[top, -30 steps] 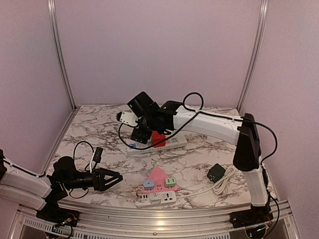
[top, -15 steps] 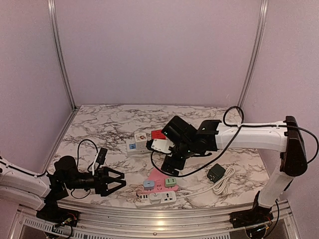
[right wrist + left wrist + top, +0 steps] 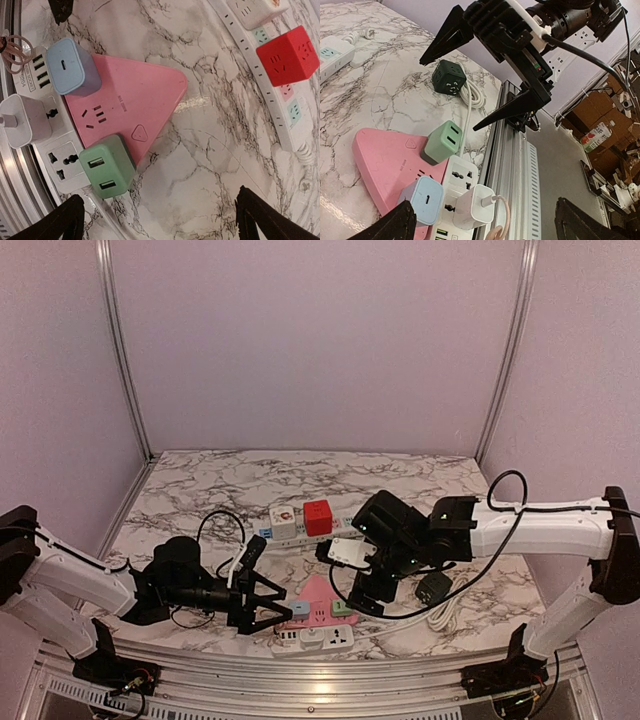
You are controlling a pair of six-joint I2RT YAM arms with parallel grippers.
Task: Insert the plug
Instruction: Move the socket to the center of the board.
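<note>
From above, the left gripper (image 3: pixel 266 597) hovers above the table with its jaws spread wide and empty, just beside the pink triangular strip (image 3: pixel 318 592), while the right gripper (image 3: pixel 368 590) hangs released near the strip's far side. Over to the left wrist: the green plug (image 3: pixel 442 142) and the blue plug (image 3: pixel 422 200) are seated on that pink strip, untouched. Right wrist now: both plugs again, fingers (image 3: pixel 64 221) wide apart, nothing held.
</note>
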